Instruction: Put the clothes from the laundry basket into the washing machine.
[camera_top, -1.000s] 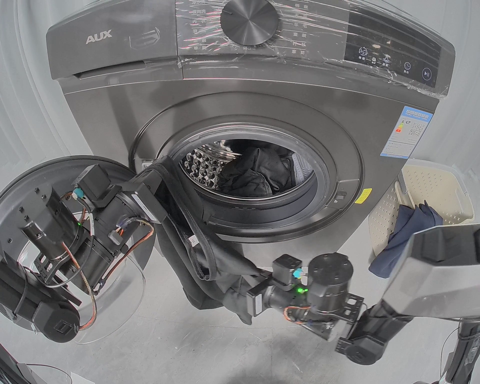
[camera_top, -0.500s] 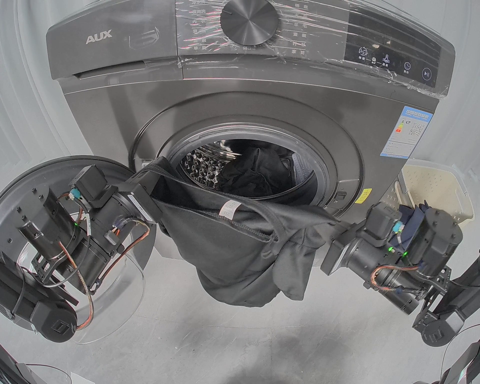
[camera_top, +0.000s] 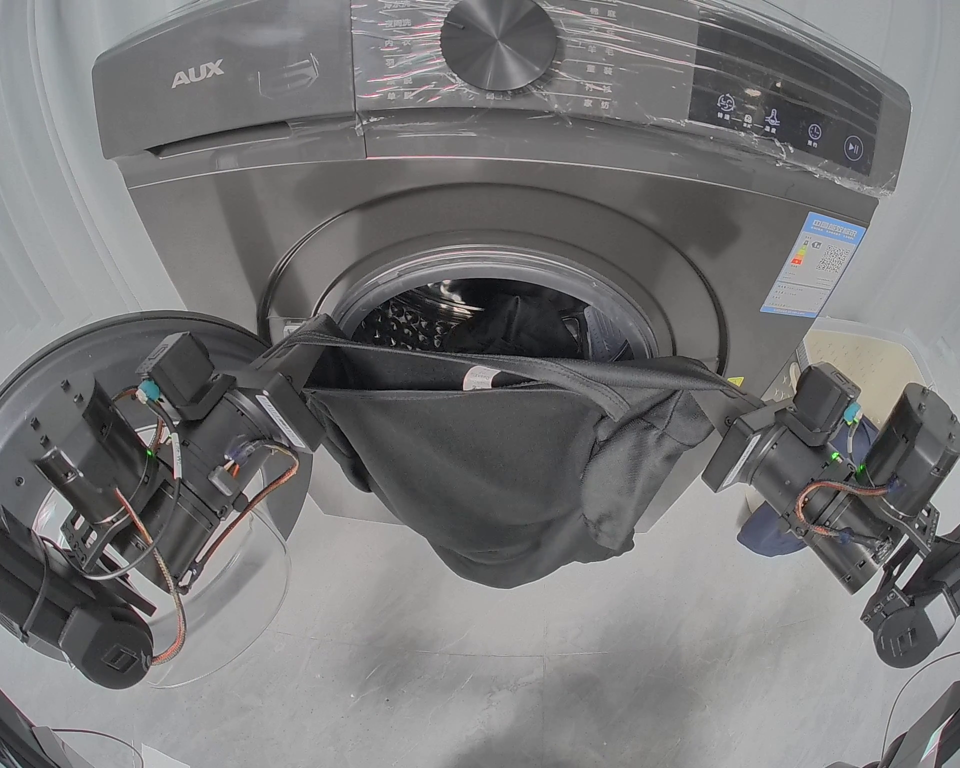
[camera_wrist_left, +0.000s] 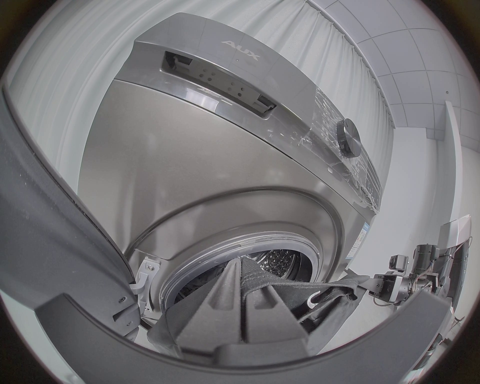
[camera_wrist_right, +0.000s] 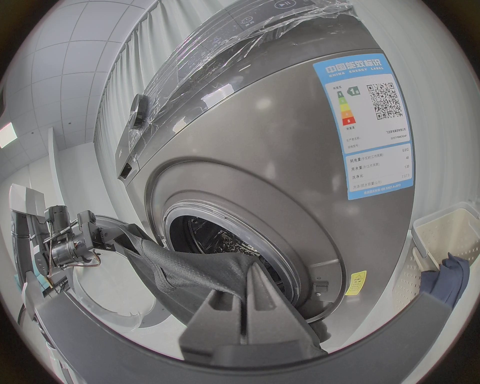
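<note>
Left claw (camera_top: 298, 352): clamped on one end of the black garment (camera_top: 500, 450), at the left side of the washing machine (camera_top: 250, 220) opening, just in front of the open door (camera_top: 60, 370). The left wrist view shows its fingers (camera_wrist_left: 225, 300) pinching the fabric's band.
Right claw (camera_top: 728, 405): clamped on the other end of the same piece, at the right side of the opening, fabric bunched between its fingers (camera_wrist_right: 270, 305).
Garment position: stretched between both claws across the front of the opening. Its upper edge is taut and the body sags below the opening's lower rim, clear of the floor.
Drum: dark clothes (camera_top: 515, 325) lie inside.
Door position: swung out to the left.
Laundry basket (camera_top: 880, 365): stands on the floor to the right of the machine, behind the right arm, with a dark blue cloth (camera_wrist_right: 445, 280) draped over its edge.
</note>
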